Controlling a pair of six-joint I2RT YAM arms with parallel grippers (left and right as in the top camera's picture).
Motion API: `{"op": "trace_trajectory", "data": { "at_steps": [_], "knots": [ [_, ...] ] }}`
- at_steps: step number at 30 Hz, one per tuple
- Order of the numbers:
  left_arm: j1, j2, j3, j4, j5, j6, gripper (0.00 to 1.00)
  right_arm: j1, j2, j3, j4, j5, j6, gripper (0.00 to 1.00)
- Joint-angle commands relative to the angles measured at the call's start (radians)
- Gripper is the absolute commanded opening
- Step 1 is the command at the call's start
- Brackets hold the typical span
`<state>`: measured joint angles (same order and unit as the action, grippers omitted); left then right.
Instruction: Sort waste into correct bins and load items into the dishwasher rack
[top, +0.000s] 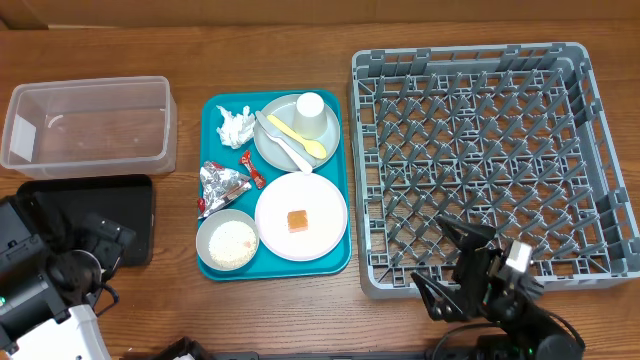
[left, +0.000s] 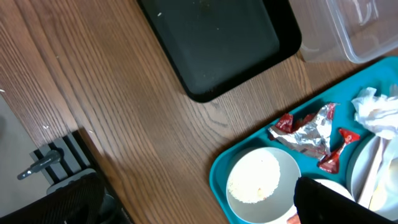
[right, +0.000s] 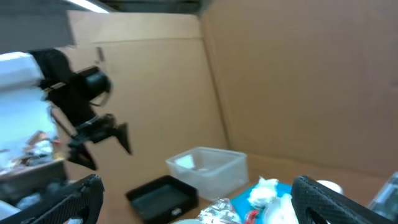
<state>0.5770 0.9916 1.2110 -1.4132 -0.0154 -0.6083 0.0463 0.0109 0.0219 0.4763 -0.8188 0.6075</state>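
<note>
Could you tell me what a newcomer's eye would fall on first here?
The grey rack dominates the right, nothing in it. Left of it, a crowded teal tray holds a white plate with an orange cube. A clear tub and black tray sit far left.

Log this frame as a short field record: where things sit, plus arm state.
Rack: large grey plastic peg crate, empty
Bins: clear plastic tub, black rectangular tray, nothing visible inside
Flat teal tray: holds all dishes and waste
Orange food cube: on pale round plate
White rice-like grains: in small grey bowl
Jaws: open, empty, both arms
</note>
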Motion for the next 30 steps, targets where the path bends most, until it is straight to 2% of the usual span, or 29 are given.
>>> {"op": "trace_trajectory", "data": {
  "at_steps": [1,8,15,19,24,30],
  "knots": [
    [0.008,0.002,0.015,0.014,-0.025,-0.080,1.00,-0.001,-0.005,0.071,-0.005,-0.035,0.107,1.00],
    [0.008,0.002,0.015,0.095,-0.057,-0.100,1.00,-0.001,0.125,0.369,-0.208,-0.036,-0.018,1.00],
    [0.050,0.002,0.015,0.125,-0.069,-0.098,1.00,-0.001,0.441,0.764,-0.465,-0.067,-0.198,1.00],
    [0.134,0.002,0.015,0.127,-0.056,-0.087,1.00,0.000,0.625,0.945,-0.572,-0.116,-0.224,1.00],
    [0.203,0.002,0.015,0.117,-0.018,-0.032,1.00,0.027,0.791,1.085,-0.680,-0.144,-0.319,1.00],
    [0.202,0.002,0.015,0.118,-0.002,-0.019,1.00,0.089,0.871,1.111,-0.761,-0.066,-0.368,1.00]
  ]
}}
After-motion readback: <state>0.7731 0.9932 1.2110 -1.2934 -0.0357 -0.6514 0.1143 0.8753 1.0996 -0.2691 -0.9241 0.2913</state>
